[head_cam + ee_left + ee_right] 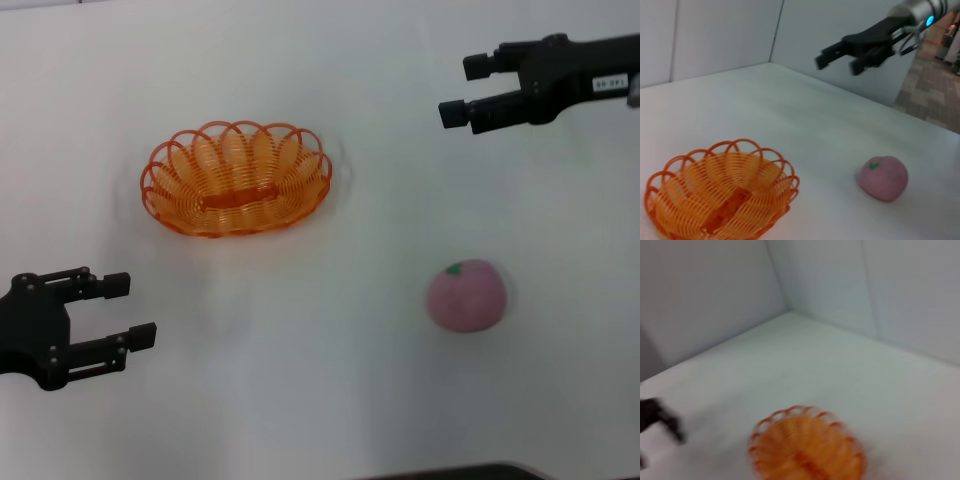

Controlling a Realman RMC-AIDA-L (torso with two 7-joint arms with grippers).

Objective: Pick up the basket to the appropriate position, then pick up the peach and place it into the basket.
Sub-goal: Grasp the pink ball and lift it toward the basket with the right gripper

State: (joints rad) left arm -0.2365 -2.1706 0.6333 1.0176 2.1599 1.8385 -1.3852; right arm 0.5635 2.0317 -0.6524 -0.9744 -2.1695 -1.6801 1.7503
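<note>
The setting reads as a robot test bench in a lab or similar indoor facility. A plain white table [330,400] fills the head view. Its far edges are closed in by bare pale partition panels [715,35] that meet at a corner [785,307]. Past the open side of the bench, a strip of grey-brown tiled floor [927,100] shows, as in a corridor.

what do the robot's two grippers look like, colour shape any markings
Both are matte black two-finger grippers with blocky, squared fingertips. The left gripper shows small pale screw heads on its body and finger links. The right gripper carries a small white label with dark print on its body; in the left wrist view its wrist is silver with a blue light and thin cables.
</note>
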